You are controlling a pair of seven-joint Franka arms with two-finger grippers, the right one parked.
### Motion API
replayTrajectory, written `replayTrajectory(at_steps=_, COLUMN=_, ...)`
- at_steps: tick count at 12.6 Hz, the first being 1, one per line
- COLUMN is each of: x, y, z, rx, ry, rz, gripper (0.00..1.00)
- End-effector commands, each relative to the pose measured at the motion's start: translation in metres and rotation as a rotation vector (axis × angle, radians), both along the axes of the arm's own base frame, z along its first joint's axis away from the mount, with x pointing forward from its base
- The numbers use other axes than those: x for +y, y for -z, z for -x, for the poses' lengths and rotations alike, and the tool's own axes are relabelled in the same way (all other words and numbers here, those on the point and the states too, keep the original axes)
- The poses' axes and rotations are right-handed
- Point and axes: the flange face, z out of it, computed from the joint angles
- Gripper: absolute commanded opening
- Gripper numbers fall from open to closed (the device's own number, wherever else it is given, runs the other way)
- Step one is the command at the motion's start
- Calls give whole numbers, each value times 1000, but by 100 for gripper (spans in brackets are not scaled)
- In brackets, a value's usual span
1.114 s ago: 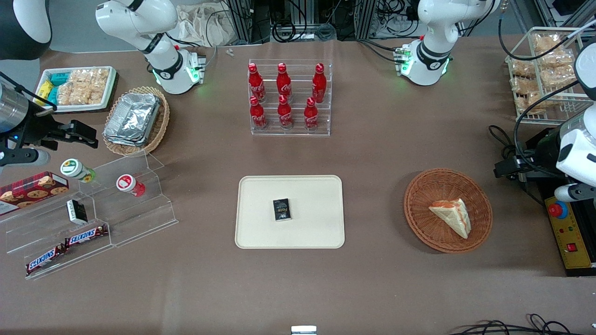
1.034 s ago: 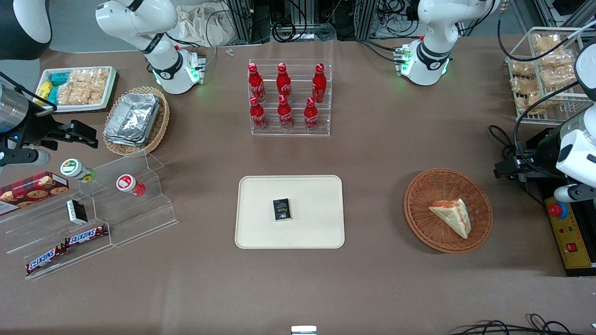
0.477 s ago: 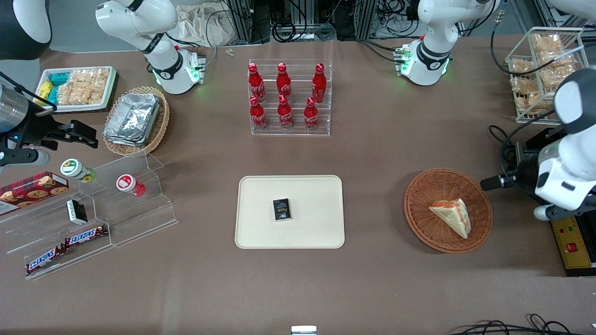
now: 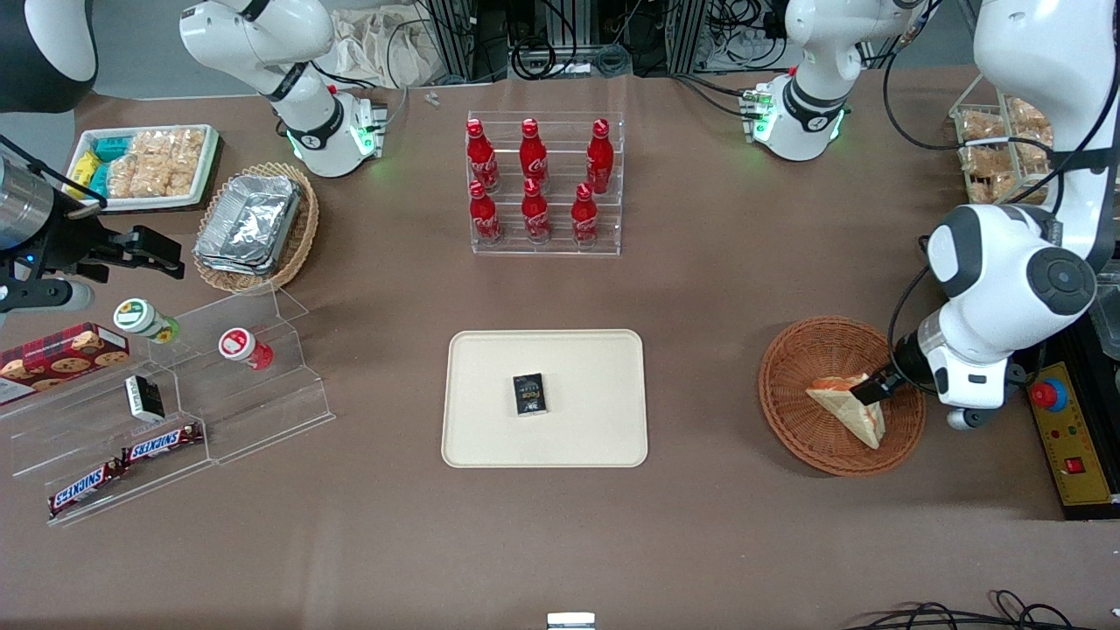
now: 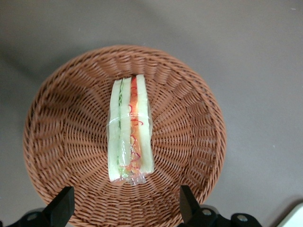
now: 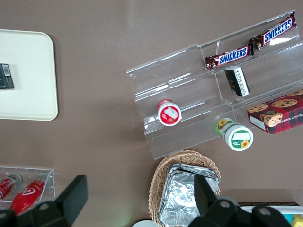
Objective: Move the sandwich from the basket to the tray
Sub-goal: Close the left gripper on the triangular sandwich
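Note:
The sandwich (image 4: 844, 407), a wrapped white wedge with orange and green filling, lies in the round reddish-brown wicker basket (image 4: 792, 367). My left gripper (image 4: 875, 389) hovers well above the sandwich's end, over the basket. In the left wrist view the sandwich (image 5: 130, 130) lies in the middle of the basket (image 5: 57, 123), and the gripper (image 5: 125, 208) is open wide and empty, one finger to each side of the sandwich's near end. The cream tray (image 4: 490, 359) lies at mid-table and shows in the right wrist view (image 6: 23, 71).
A small black packet (image 4: 529, 393) lies on the tray. A clear rack of red bottles (image 4: 542, 184) stands farther from the camera than the tray. A yellow control box (image 4: 1072, 437) sits beside the basket at the working arm's end.
The left arm has swung in from the table's end and come down over the basket. Its gripper now hangs above the sandwich. The sandwich and the basket have not moved.

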Motion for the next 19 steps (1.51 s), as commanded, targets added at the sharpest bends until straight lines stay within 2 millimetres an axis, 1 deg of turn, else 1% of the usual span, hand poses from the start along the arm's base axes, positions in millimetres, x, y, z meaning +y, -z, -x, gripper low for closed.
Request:
replayTrajectory(at_steps=1, x=2, y=23, z=-1, rx=13, ry=-46, rz=-9, gripper=100)
replayTrajectory(at_steps=3, x=3, y=41, z=-2, rx=31, ry=-48, rz=-7, gripper=100)
replayTrajectory(at_steps=6, x=9, y=61, z=-2, rx=45, ry=-65, rz=-5, gripper=100)
replayTrajectory(at_steps=9, x=8, y=73, z=-3, rx=54, ry=-89, rz=0, gripper=100)
replayTrajectory(at_steps=11, x=3, y=76, z=-4, rx=57, ry=-118, rz=-3, gripper=98)
replayTrajectory(at_steps=12, x=2, y=79, z=-5, rx=59, ry=-134, rz=-15, gripper=77)
replayTrajectory(at_steps=13, x=0, y=80, z=-5, rx=56, ry=-132, rz=-41, gripper=47)
replayTrajectory(at_steps=14, x=-3, y=80, z=-6, rx=39, ry=-122, rz=-68, gripper=22)
replayTrajectory(at_steps=15, x=-7, y=79, z=-7, rx=25, ry=-129, rz=-83, gripper=0)
replayTrajectory(at_steps=17, x=-9, y=74, z=-9, rx=14, ry=-121, rz=-96, gripper=0)
replayTrajectory(at_steps=18, x=-9, y=66, z=-10, rx=8, ry=-114, rz=-99, gripper=0)
replayTrajectory(at_steps=19, x=-11, y=50, z=-10, rx=-13, ry=-112, rz=-102, gripper=0)
